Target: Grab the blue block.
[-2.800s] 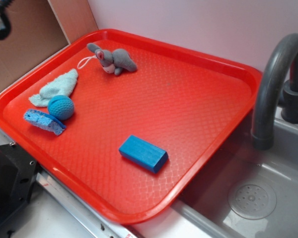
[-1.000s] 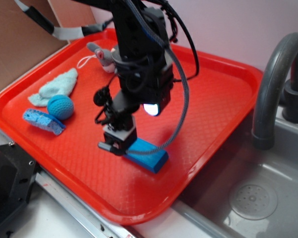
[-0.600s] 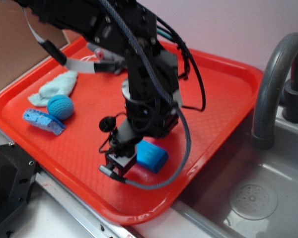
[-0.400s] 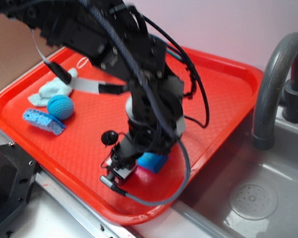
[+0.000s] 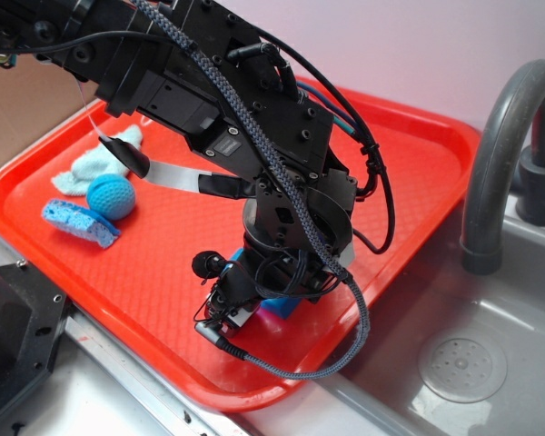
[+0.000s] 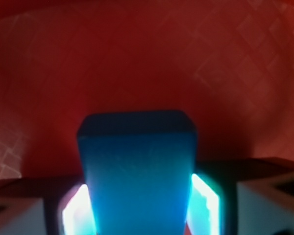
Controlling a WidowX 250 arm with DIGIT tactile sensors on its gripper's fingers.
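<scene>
We see the blue block sitting between the two fingers of the gripper, low over the red tray, near the tray's front edge and on the side toward the grey sink. In the wrist view the block fills the gap, each finger pad lying tight along a long side with no red showing between pad and block, so we judge the gripper clamped on the block, though we cannot tell how firm the squeeze is. In the exterior view the arm covers nearly all of the block; only a small blue patch shows under the wrist. The main risk we see is slip: the block's faces look smooth and hard, so though the pads hold it around its middle, a lift could let an end sag or the block pivot out. It still rests on the tray, so dragging is possible too. A drop here might bounce it over the rim toward the sink. The teal ball, the sponge and the pale cloth lie well apart from the block, across the tray.
</scene>
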